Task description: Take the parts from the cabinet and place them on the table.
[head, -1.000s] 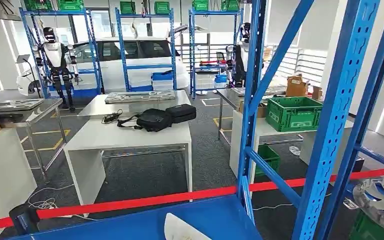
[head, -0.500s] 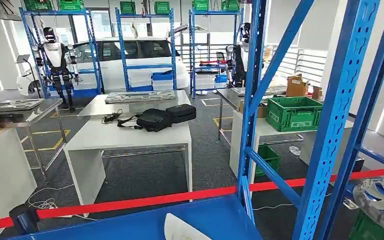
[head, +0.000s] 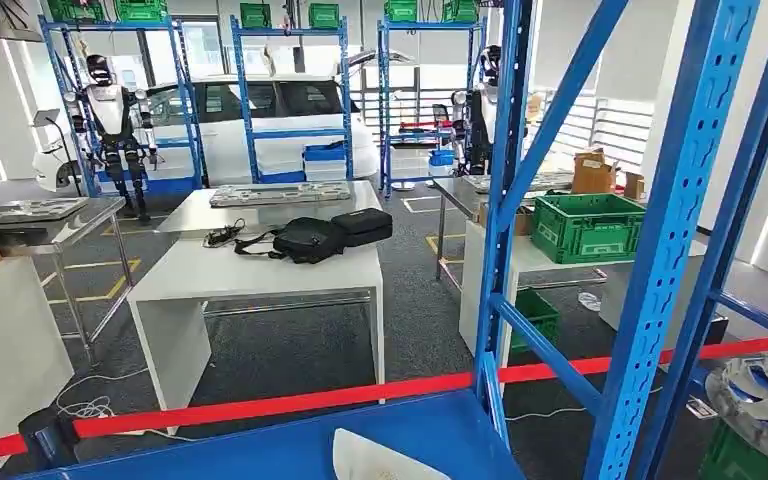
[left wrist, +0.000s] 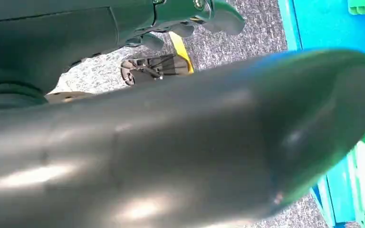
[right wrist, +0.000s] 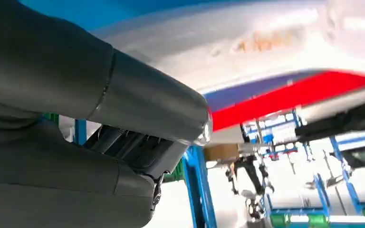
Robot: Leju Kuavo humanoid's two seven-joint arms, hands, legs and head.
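A white curved part (head: 375,460) lies on the blue cabinet shelf (head: 260,445) at the bottom edge of the head view. In the right wrist view my right hand (right wrist: 138,128) is tight against this white part (right wrist: 266,42): the grey thumb lies along it, and the dark fingers (right wrist: 128,145) are curled on the thumb's other side. Whether the hand holds the part is hidden. My left hand (left wrist: 180,142) hangs over grey floor, its thick thumb apart from the dark fingers (left wrist: 209,12) with nothing between them.
Blue cabinet uprights (head: 675,230) and a diagonal brace cross the right of the head view. A red tape (head: 360,395) runs behind the shelf. Beyond stand a white table (head: 260,275) with black bags (head: 325,235), a green crate (head: 588,225), and a silver round part (head: 765,400).
The white part on the shelf has shifted slightly to the right. The rest of the scene is unchanged.
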